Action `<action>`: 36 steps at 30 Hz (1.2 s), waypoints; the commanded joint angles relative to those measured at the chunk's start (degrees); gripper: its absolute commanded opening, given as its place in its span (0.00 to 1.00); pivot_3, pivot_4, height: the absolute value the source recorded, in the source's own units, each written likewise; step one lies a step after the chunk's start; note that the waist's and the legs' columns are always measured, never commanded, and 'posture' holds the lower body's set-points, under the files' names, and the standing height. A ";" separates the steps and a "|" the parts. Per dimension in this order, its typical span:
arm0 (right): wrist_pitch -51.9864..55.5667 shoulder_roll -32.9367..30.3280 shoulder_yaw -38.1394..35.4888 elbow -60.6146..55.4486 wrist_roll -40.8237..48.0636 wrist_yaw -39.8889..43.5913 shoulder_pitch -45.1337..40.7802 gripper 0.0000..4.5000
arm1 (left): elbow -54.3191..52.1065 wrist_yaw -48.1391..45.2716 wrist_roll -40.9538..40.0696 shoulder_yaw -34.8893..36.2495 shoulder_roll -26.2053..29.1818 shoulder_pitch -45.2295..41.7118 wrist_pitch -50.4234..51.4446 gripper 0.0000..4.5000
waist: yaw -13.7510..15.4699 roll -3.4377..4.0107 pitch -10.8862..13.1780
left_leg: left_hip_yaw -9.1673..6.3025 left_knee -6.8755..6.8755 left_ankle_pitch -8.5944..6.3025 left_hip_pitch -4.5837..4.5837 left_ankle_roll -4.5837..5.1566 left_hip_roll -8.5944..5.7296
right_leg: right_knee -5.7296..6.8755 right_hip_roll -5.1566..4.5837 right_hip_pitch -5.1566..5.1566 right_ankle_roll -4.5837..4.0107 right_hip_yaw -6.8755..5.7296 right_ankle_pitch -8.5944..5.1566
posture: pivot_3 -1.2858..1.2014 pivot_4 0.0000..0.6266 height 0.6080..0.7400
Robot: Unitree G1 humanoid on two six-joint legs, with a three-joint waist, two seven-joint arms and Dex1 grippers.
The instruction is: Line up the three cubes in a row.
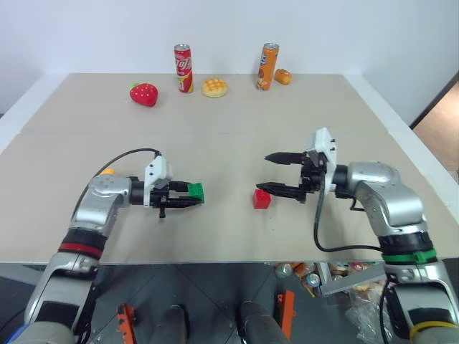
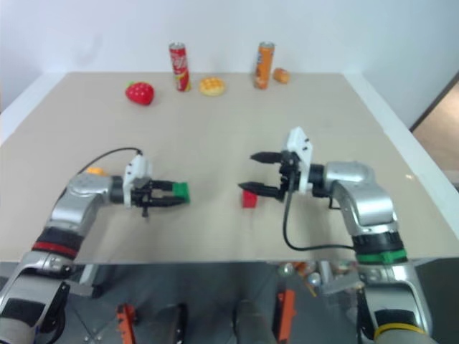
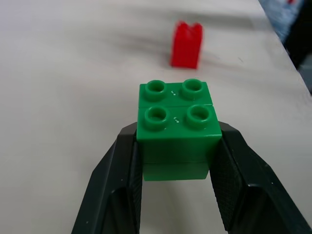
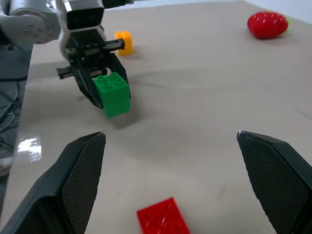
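Table (image 1: 229, 143) mid-frame. First cube (image 1: 195, 190) left of centre, second cube (image 1: 262, 198) just right of centre, third cube (image 1: 107, 172) further left. Cans, toys along table's upper edge.

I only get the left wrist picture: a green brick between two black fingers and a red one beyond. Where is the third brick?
Observer: The orange brick sits on the table behind the left arm, apart from the others.
Operator: Is the other pincer holding anything?
Observer: No, the right pincer is open, its fingers raised near the red brick without touching it.
Operator: Anything else up there?
Observer: Two cans, a toy strawberry and a bun stand along the far edge.
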 commanded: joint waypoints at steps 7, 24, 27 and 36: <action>3.16 -8.60 -8.25 -9.32 5.60 1.58 9.75 1.00 | 18.11 -6.49 2.71 -0.09 -6.47 -10.79 -11.77 0.29 | -0.20 0.00 0.00 | 0.00 0.00 -0.07 0.02 0.12 0.04 | 0.00 0.05 -0.02 -0.02 0.00 -0.03 | 0.52 0.24 1.00; 3.27 -7.48 -8.24 -10.29 6.53 -2.82 10.26 1.00 | 26.82 -4.20 5.76 0.70 -9.80 -13.95 -17.83 0.29 | -0.55 0.00 0.00 | -0.03 0.04 -0.07 -0.01 0.12 0.00 | 0.01 0.04 -0.01 0.02 0.01 -0.02 | 0.52 0.24 1.00; 3.17 -7.32 -7.98 -10.09 6.46 -2.94 9.89 1.00 | 26.66 -3.24 6.39 0.73 -10.15 -13.44 -18.10 0.29 | -0.54 0.00 0.00 | -0.03 0.04 -0.06 0.00 0.12 0.00 | 0.01 0.03 0.01 0.02 0.01 -0.02 | 0.52 0.24 1.00; 2.96 -7.13 -7.44 -9.37 6.19 -2.87 9.07 1.00 | 24.97 -2.87 6.31 0.97 -10.46 -11.34 -16.08 0.29 | -0.56 0.00 0.00 | -0.04 0.04 -0.07 0.00 0.12 0.00 | 0.01 0.04 0.01 0.02 0.01 -0.02 | 0.52 0.24 1.00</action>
